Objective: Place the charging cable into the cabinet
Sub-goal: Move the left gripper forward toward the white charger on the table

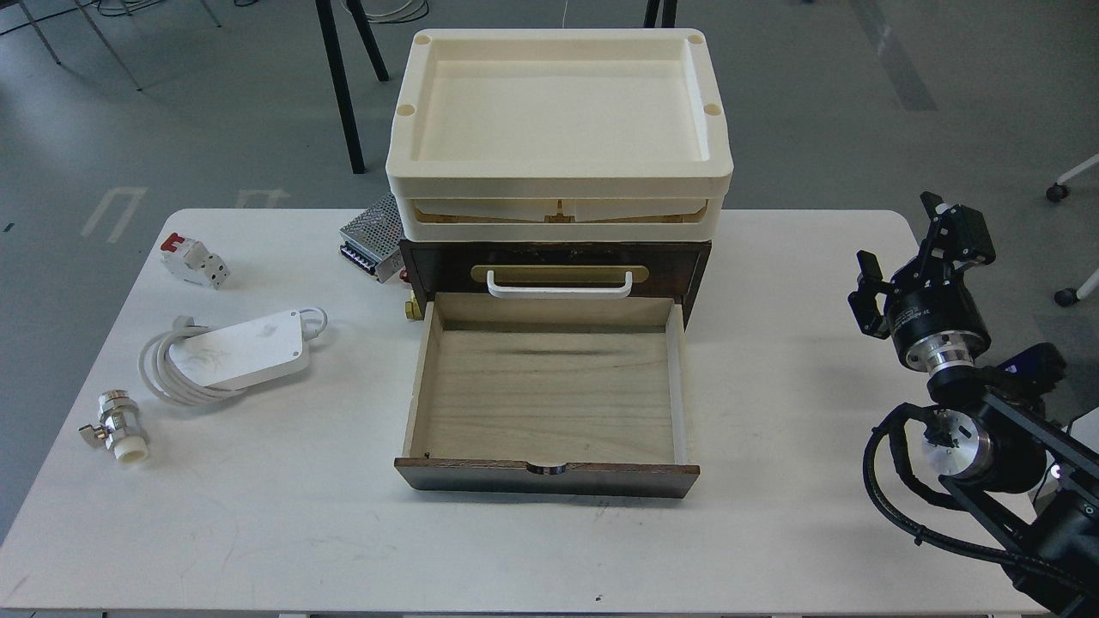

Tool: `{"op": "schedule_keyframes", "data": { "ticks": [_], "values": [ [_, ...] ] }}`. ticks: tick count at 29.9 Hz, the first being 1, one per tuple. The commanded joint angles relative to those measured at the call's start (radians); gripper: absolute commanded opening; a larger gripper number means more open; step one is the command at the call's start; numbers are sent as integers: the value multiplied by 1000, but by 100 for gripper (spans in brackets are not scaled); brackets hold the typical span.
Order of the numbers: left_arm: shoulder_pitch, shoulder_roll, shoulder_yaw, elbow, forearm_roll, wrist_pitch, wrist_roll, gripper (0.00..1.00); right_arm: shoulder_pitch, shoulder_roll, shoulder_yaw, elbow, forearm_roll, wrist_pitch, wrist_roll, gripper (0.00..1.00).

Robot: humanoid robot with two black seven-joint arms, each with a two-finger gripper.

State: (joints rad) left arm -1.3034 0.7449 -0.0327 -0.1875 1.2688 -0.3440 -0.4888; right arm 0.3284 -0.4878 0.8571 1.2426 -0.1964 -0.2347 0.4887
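The right arm comes in at the lower right corner, and its gripper (910,240) sits over the right edge of the table (773,532) with its two fingers spread apart and nothing between them. The left arm and its gripper are out of view. To the gripper's left and a little nearer, the drawer (549,395) stands pulled out of the cabinet (554,270), its pale wood floor bare and its dark front panel toward the near edge of the table. Level with the gripper, the cabinet's upper front carries a white handle (560,285) on a brass plate, and cream trays (558,112) are stacked on top, farther back. Well away to the gripper's left, beyond the drawer, the charging cable (227,354) lies flat on the table, its cord coiled at the left end of the white adapter. Nearer than it lies a small metal valve (116,427); farther back are a white-and-red breaker (194,258) and a perforated metal box (373,236) just beside the cabinet's left rear.
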Motion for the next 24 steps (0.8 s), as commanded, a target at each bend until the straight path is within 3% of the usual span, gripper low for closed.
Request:
{"op": "schedule_keyframes", "data": {
  "ticks": [1, 6, 10, 14, 19, 24],
  "values": [
    [-7, 7, 7, -79, 161, 42, 0, 100, 0, 0, 0, 0, 0, 0, 0, 99],
    [9, 13, 20, -222, 245, 40, 0, 100, 1, 0, 0, 0, 0, 0, 0, 99],
    [47, 40, 134, -315, 257, 49, 0, 99, 0, 0, 0, 0, 0, 0, 0, 99],
    [102, 82, 236, -407, 285, 124, 0, 99, 0, 0, 0, 0, 0, 0, 0, 99],
    [190, 83, 303, -418, 414, 259, 0, 99, 0, 0, 0, 0, 0, 2, 0, 99],
    [265, 85, 313, -417, 429, 283, 0, 99, 0, 0, 0, 1, 0, 2, 0, 99]
  ]
}}
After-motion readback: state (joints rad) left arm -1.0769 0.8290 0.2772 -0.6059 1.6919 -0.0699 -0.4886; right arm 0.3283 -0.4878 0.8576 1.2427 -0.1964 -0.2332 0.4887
